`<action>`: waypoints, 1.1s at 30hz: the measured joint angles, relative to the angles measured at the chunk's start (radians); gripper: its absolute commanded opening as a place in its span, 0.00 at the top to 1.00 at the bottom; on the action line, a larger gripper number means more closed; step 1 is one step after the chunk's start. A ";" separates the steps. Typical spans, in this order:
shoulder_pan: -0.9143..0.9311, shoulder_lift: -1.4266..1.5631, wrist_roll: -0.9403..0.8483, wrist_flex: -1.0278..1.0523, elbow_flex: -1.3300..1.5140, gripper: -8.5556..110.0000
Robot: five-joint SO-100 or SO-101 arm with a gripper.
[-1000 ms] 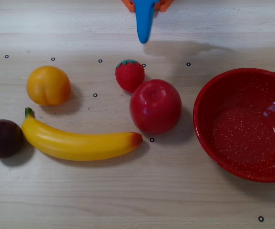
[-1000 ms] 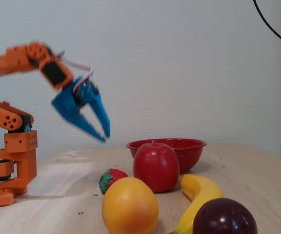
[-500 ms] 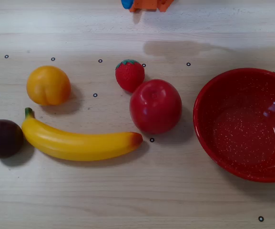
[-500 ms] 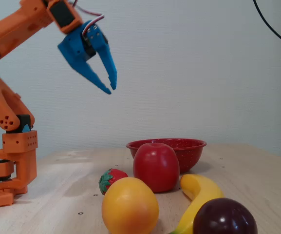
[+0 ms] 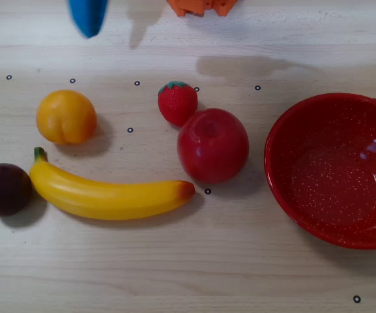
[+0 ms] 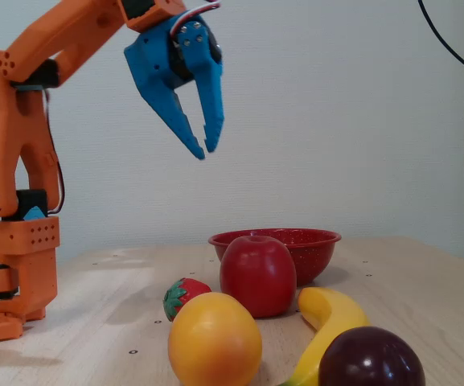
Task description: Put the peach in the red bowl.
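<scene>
The peach (image 5: 66,116) is a round yellow-orange fruit lying on the table at the left of the overhead view; it is near the camera in the fixed view (image 6: 214,339). The red bowl (image 5: 274,153) stands empty at the right edge, and at the back in the fixed view (image 6: 316,241). My blue gripper (image 6: 206,152) hangs high above the table, fingertips pointing down and almost touching, holding nothing. In the overhead view only its tip (image 5: 88,17) shows at the top edge, beyond the peach.
A big red apple (image 5: 212,145) and a strawberry (image 5: 178,102) lie between the peach and the bowl. A banana (image 5: 109,193) and a dark plum (image 5: 3,189) lie in front of the peach. The orange arm base (image 6: 18,265) stands at the left.
</scene>
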 measured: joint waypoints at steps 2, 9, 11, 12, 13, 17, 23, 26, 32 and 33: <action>-0.029 -0.064 0.035 0.000 -0.064 0.93; -0.077 -0.216 0.147 0.021 -0.169 0.78; -0.084 -0.247 0.166 0.021 -0.169 0.73; -0.089 -0.262 0.179 0.021 -0.169 0.68; -0.092 -0.282 0.198 0.021 -0.169 0.65; -0.109 -0.333 0.264 0.021 -0.166 0.51; -0.170 -0.342 0.396 0.021 -0.043 0.46; -0.201 -0.342 0.446 0.021 -0.023 0.44; -0.272 -0.350 0.535 0.021 0.043 0.44; -0.282 -0.350 0.551 0.021 0.058 0.44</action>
